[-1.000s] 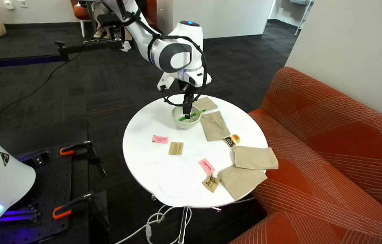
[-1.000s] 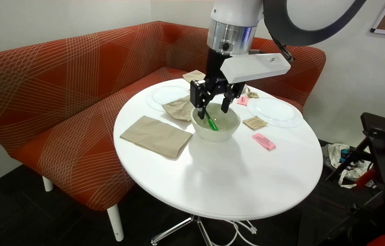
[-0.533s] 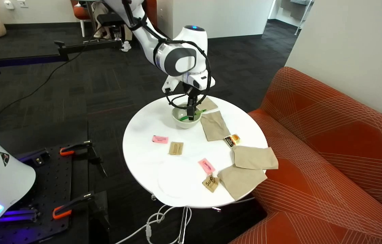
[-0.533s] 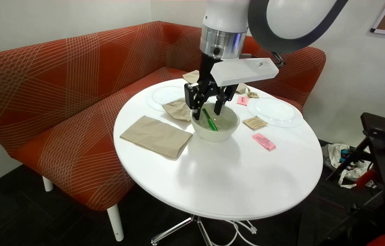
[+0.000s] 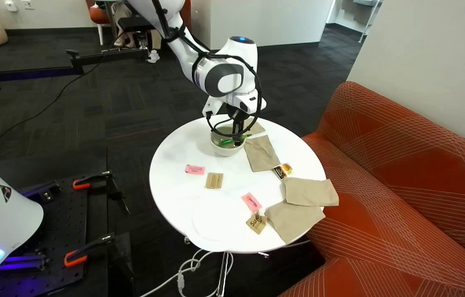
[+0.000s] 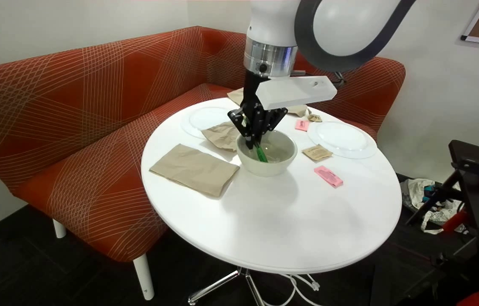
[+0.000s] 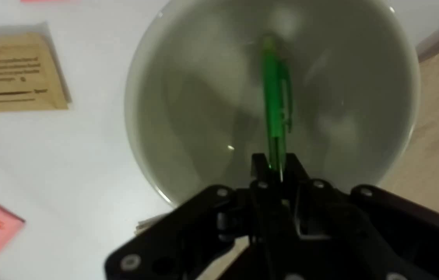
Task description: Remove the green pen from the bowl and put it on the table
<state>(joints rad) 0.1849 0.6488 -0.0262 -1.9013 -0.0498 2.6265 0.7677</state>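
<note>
Lying aslant in the bowl, one green pen is now clamped between the jaws; in an exterior view, parts of the pen are shown to both sides of them. Change entered: jaws set apart around the pen a moment earlier, now brought together on it. By this the grasp is judged to be made, and a lift clear of the bowl is called for next; firmness cannot be told. Removal and placing: not yet done. Also carried on the table: several folded brown papers, some near the bowl; two pink packets, apart from it.
</note>
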